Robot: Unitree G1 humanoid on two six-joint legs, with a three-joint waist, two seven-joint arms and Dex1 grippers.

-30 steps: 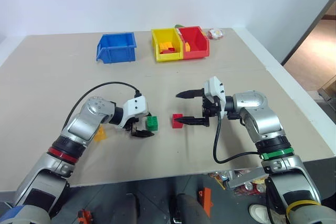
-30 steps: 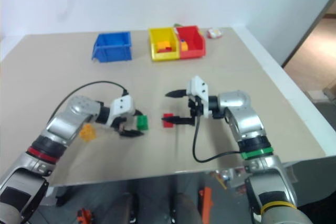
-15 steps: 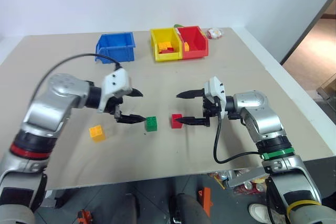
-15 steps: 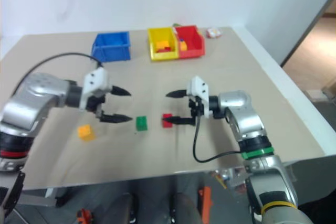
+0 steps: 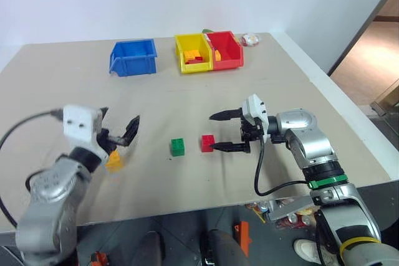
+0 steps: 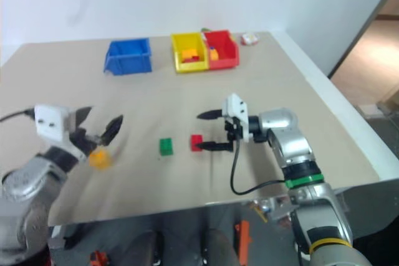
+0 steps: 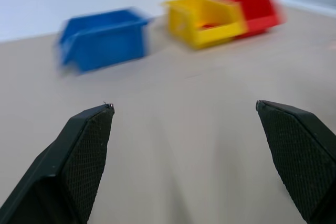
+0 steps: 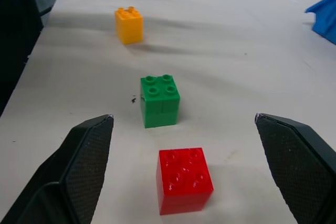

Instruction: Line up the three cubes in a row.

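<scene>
Three studded cubes lie on the beige table (image 5: 262, 85). The red cube (image 5: 207, 143) and the green cube (image 5: 177, 147) sit side by side with a small gap. The yellow-orange cube (image 5: 114, 161) lies farther left and slightly nearer the front edge. My right gripper (image 5: 223, 131) is open and points left at the red cube, its near fingertip close beside it; the red cube (image 8: 184, 179) lies ahead between the fingers, untouched. My left gripper (image 5: 117, 123) is open and empty, raised just above and behind the yellow-orange cube, pointing toward the far bins.
A blue bin (image 5: 133, 57), a yellow bin (image 5: 196, 54) and a red bin (image 5: 224, 49) stand in a line at the back, the last two holding small bricks. A small white and red item (image 5: 250, 40) lies by the far right corner.
My left arm has drawn away from the green cube, swinging left, back and up, and its gripper now points forward. The green cube stays where it was left. The right arm has not moved.
</scene>
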